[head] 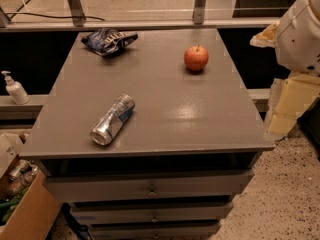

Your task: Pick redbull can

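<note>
Fingers of the gripper [285,109] hang beyond the right edge of the table [200,114]; whether they are parted or closed cannot be told. The redbull can [112,119] lies on its side near the front left, well apart from the apple [196,58]. The reach looks just begun. Next, the gripper likely needs to cross leftward and descend, straddling the can's slim body.

One slim silver-and-blue metal redbull can [113,119] lies near the front-left corner, one round red apple [196,58] toward the back-right, one dark blue-and-white foil snack bag [108,40] at the back-left; one cream gripper [289,105] hangs past the right edge.
</note>
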`<state>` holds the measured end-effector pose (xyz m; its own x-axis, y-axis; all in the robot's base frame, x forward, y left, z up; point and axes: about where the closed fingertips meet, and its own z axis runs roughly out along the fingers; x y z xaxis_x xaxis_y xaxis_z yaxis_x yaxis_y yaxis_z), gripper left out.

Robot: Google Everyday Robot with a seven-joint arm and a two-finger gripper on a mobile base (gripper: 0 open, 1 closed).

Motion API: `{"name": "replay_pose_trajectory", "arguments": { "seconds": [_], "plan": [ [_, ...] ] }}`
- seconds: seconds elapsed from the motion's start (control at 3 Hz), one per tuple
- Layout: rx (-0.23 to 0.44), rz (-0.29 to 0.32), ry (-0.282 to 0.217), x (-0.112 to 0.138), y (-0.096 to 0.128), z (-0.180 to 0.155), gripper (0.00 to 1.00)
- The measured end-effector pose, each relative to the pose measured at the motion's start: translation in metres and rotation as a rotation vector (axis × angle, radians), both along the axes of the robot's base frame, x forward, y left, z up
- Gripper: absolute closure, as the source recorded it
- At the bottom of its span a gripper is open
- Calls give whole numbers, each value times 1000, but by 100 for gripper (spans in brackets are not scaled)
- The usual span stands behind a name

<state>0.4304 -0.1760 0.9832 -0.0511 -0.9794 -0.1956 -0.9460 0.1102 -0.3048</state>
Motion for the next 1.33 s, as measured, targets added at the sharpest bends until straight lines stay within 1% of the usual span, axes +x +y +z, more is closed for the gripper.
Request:
{"name": "replay_pose_trajectory", "arguments": {
  "seconds": [0.33, 0.67, 1.0, 1.33],
  "plan": [
    [-39, 170, -41, -8, 47, 1, 0],
    [-97, 328, -103, -22, 106, 18, 0],
    [-98, 336, -128, -25, 106, 28, 0],
    [-107, 398, -135, -8, 119, 29, 0]
  ]
}}
